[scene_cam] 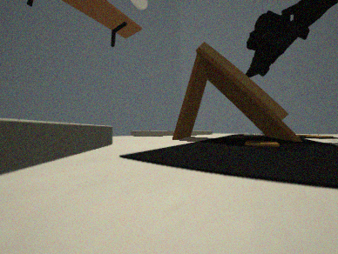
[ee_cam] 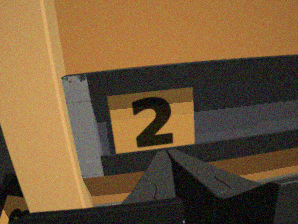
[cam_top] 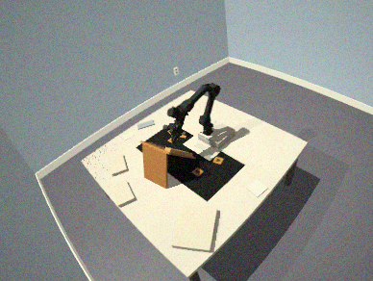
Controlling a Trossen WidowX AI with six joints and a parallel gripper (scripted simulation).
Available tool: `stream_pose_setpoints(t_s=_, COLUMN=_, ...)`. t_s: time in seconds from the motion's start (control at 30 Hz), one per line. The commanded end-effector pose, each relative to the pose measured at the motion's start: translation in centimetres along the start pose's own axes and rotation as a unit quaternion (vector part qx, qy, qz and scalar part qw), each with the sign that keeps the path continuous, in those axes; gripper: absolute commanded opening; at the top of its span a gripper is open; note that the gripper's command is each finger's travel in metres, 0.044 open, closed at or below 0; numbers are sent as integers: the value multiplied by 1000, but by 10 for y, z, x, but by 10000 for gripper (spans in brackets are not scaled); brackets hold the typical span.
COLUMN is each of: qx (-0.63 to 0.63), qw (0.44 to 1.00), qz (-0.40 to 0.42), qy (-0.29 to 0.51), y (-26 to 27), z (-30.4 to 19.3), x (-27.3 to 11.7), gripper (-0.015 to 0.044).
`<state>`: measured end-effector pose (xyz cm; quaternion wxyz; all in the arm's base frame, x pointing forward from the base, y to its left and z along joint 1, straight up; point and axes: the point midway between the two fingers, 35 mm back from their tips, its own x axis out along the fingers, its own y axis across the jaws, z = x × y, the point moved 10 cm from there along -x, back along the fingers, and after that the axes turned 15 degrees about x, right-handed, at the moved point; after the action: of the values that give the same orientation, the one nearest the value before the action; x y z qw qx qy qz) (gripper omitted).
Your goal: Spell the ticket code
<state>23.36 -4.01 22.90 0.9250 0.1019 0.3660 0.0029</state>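
Note:
The sloped wooden board (cam_top: 155, 166) (scene_cam: 239, 87) stands on the black mat. In the wrist view, a tile marked 2 (ee_cam: 180, 120) sits upright-reading in the dark rail (ee_cam: 245, 120), near the grey block (ee_cam: 82, 125) at the rail's left end, with a small gap between. My gripper (cam_top: 174, 140) (scene_cam: 249, 76) (ee_cam: 166, 158) is shut with nothing between its fingers. Its tips are at the tile's lower edge; whether they touch is unclear. Loose orange tiles (cam_top: 218, 160) (cam_top: 197, 171) lie on the mat; others lie near the gripper. Their letters and the ticket's code are not readable.
The black mat (cam_top: 208, 191) lies under the board. A thin white card (cam_top: 258, 188) lies near one table edge. A pale blue block (cam_top: 146, 124) lies beyond the board. Pale slabs with raised dark edges, one large (cam_top: 194, 232), stand along the table's near side.

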Motion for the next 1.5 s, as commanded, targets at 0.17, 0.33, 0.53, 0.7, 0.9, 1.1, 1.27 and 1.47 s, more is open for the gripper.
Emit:
stream_pose_setpoints(t_s=0.17, qx=4, qw=990, qz=-42, qy=133, y=-3, z=49, x=13, gripper=0)
stream_pose_setpoints(t_s=0.33, qx=2, qw=971, qz=-67, qy=229, y=-5, z=76, x=25, gripper=0)
stream_pose_setpoints(t_s=0.53, qx=-5, qw=945, qz=-87, qy=314, y=-7, z=96, x=37, gripper=0)
stream_pose_setpoints(t_s=0.7, qx=-5, qw=945, qz=-87, qy=314, y=-8, z=96, x=37, gripper=0)
stream_pose_setpoints(t_s=0.9, qx=-5, qw=945, qz=-87, qy=314, y=-7, z=95, x=38, gripper=0)
stream_pose_setpoints(t_s=1.1, qx=-5, qw=945, qz=-87, qy=314, y=-7, z=94, x=42, gripper=0)
stream_pose_setpoints(t_s=1.27, qx=-5, qw=946, qz=-87, qy=314, y=-7, z=94, x=45, gripper=0)
stream_pose_setpoints(t_s=1.47, qx=-5, qw=946, qz=-87, qy=314, y=-7, z=95, x=48, gripper=0)
